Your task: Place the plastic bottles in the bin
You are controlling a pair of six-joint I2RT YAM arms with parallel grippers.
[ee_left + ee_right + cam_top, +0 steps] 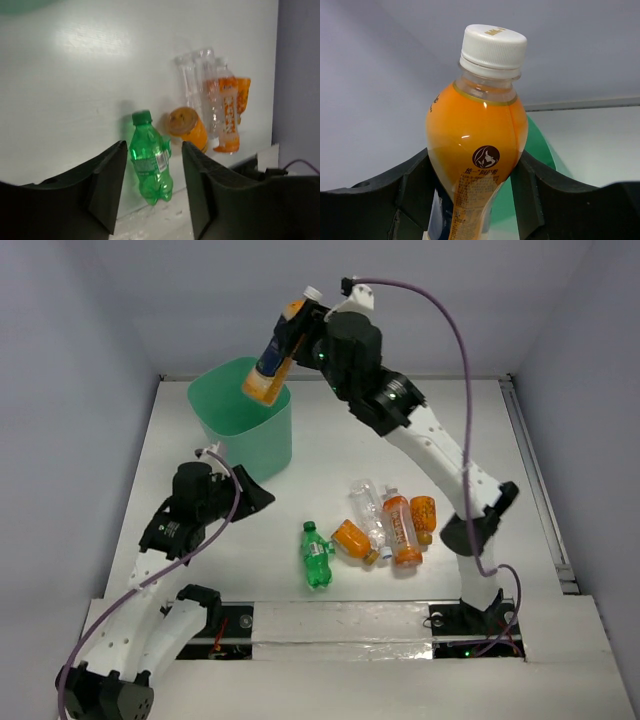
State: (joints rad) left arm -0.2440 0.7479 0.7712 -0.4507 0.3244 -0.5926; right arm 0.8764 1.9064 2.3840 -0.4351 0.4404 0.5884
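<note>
My right gripper is shut on the blue-labelled orange bottle and holds it tilted, cap up, over the far rim of the mint-green bin. In the right wrist view the bottle sits between the fingers of the right gripper, with the bin behind it. My left gripper is open and empty, in front of the bin's base. On the table lie the green bottle, a stubby orange one, the clear one, the white-labelled orange one and another stubby orange one.
In the left wrist view the open left gripper faces the green bottle, with the other bottles clustered beyond it. White walls close in the table at the back and sides. A rail runs along the right edge.
</note>
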